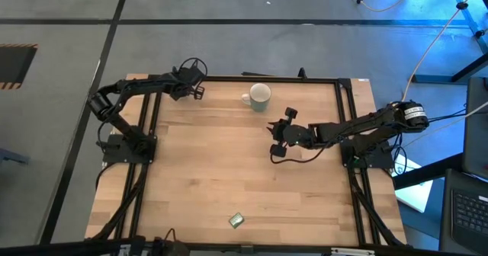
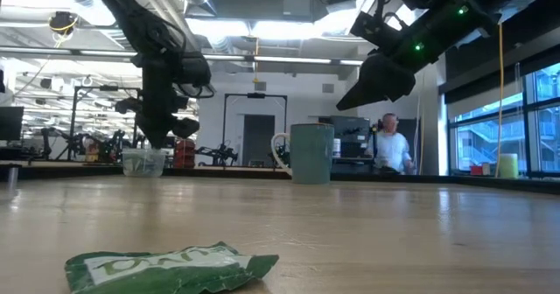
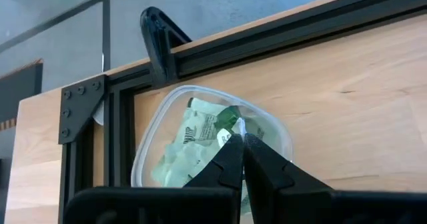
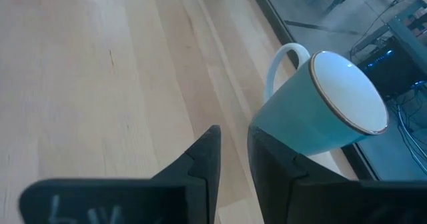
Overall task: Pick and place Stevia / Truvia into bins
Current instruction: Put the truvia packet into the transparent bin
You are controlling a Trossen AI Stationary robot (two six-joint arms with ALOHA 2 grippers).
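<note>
Stevia sachet (image 1: pixel 237 221): one green-and-white packet is seen lying flat near the table's front edge, well apart from both arms; in the low view it is crumpled and slightly puffed (image 2: pixel 166 270); more packets are seen piled inside the clear cup (image 3: pixel 207 141).
Handling: the packet is judged to be very light, soft and thin; it is likely to slide or buckle if pushed; a pinch across its raised middle or along a lifted edge is judged best, the fingers being brought almost down to the wood.
Left gripper (image 3: pixel 243 143): it is held over the clear cup at the far left corner; the fingers are seen pressed together with a packet pinched at their tips.
Clear cup (image 2: pixel 144 162): it is set just beside the black frame rail; it is partly filled.
Mug (image 1: pixel 260 96): it is stood upright near the far edge, its handle toward the left arm; nothing can be made out inside it in the right wrist view (image 4: pixel 349 91).
Right gripper (image 4: pixel 231 147): it is raised above the table near the mug; only a narrow gap is left between its fingers, and nothing is held.
Table (image 1: pixel 198 172): broad bare wood is left between the arms and the lone packet; the front edge lies close to that packet, so a nudge outward is judged a risk.
</note>
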